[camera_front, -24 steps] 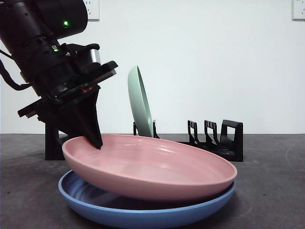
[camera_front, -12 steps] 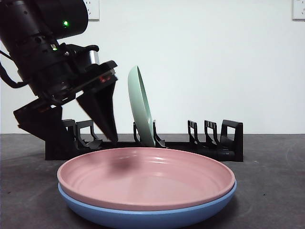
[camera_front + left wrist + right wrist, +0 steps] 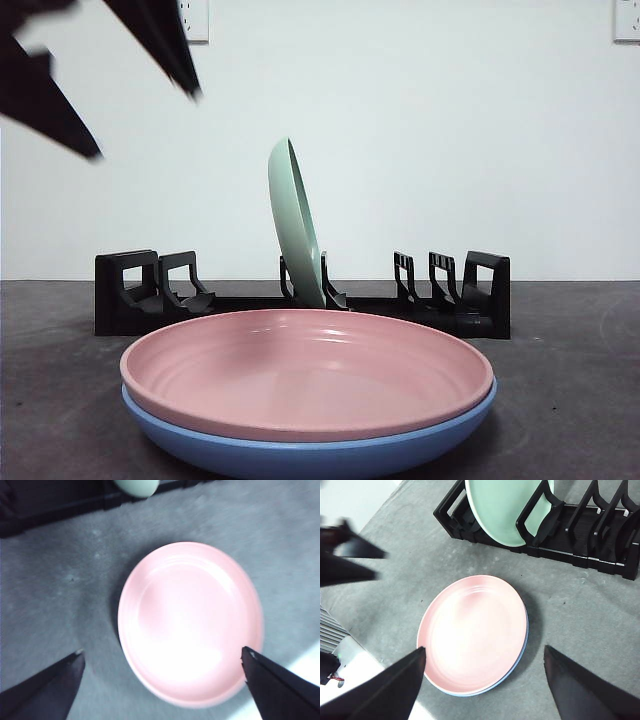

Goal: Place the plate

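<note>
The left gripper [image 3: 145, 125] hung high at the upper left of the front view, two dark blurred jaws spread wide apart with nothing between them. In its own wrist view the left gripper [image 3: 162, 657] looked down at a slant, its jaws flanking the pink plate [image 3: 190, 622] from well above without touching it. The right gripper [image 3: 484, 652] also hovered high over the tabletop [image 3: 405, 565], jaws wide apart and empty, looking down on the same stack.

The pink plate [image 3: 305, 365] lay flat and level, nested inside the blue plate [image 3: 300, 450] on the near part of the tabletop [image 3: 570, 380]. Only a thin crescent of the blue plate [image 3: 517, 665] showed past the pink rim in the right wrist view, and the left wrist view showed none of it. Bare tabletop lay on every side of the stack, with a clear strip between it and the black rack [image 3: 470, 300] behind.

The green plate [image 3: 293, 225] stood on edge in a middle slot of the rack, leaning slightly. The front view showed free slots to both sides of it. The right wrist view showed the rack [image 3: 580, 535] from above, with the green plate [image 3: 502, 507] held between uprights and several open dividers beside it. It also caught the other arm's jaws as dark blurred points at one edge.
</note>
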`<action>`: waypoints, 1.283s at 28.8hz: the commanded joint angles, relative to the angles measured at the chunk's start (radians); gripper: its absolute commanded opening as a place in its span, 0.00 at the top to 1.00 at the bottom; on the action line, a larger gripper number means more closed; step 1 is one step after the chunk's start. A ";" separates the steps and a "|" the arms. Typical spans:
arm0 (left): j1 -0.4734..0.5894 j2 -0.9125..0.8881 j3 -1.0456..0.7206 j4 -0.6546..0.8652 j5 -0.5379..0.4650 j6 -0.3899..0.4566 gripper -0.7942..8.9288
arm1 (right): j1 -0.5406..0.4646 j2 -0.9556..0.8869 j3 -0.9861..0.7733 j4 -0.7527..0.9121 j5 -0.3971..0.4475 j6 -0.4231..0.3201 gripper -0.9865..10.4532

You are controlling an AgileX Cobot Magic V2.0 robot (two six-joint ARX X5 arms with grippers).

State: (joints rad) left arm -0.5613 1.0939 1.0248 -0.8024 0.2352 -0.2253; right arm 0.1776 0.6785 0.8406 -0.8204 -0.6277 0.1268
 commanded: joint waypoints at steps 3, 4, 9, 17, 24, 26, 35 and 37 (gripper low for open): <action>-0.008 -0.197 0.018 -0.075 0.002 0.002 0.39 | 0.005 0.007 0.004 0.013 -0.003 -0.007 0.59; -0.008 -0.244 0.018 -0.095 0.002 0.010 0.39 | 0.005 0.007 0.004 0.013 -0.004 -0.006 0.59; -0.008 -0.431 0.018 -0.157 0.002 0.064 0.40 | 0.019 0.035 0.007 0.112 -0.052 0.062 0.59; -0.008 -0.578 0.018 -0.172 0.002 0.063 0.40 | 0.138 0.238 0.121 0.190 -0.079 0.094 0.59; -0.008 -0.626 0.018 -0.179 0.002 0.051 0.40 | 0.241 0.519 0.364 0.189 -0.069 0.114 0.59; -0.008 -0.629 0.018 -0.179 0.002 0.048 0.40 | 0.257 0.595 0.439 0.179 -0.043 0.131 0.59; -0.008 -0.631 0.018 -0.178 0.002 0.006 0.40 | 0.299 0.964 0.816 0.138 -0.015 0.132 0.59; -0.008 -0.631 0.018 -0.178 0.002 0.006 0.40 | 0.299 1.040 0.885 0.138 -0.002 0.132 0.59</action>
State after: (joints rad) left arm -0.5613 0.4625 1.0248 -0.9913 0.2352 -0.2108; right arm 0.4706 1.6733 1.6871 -0.6827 -0.6342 0.2493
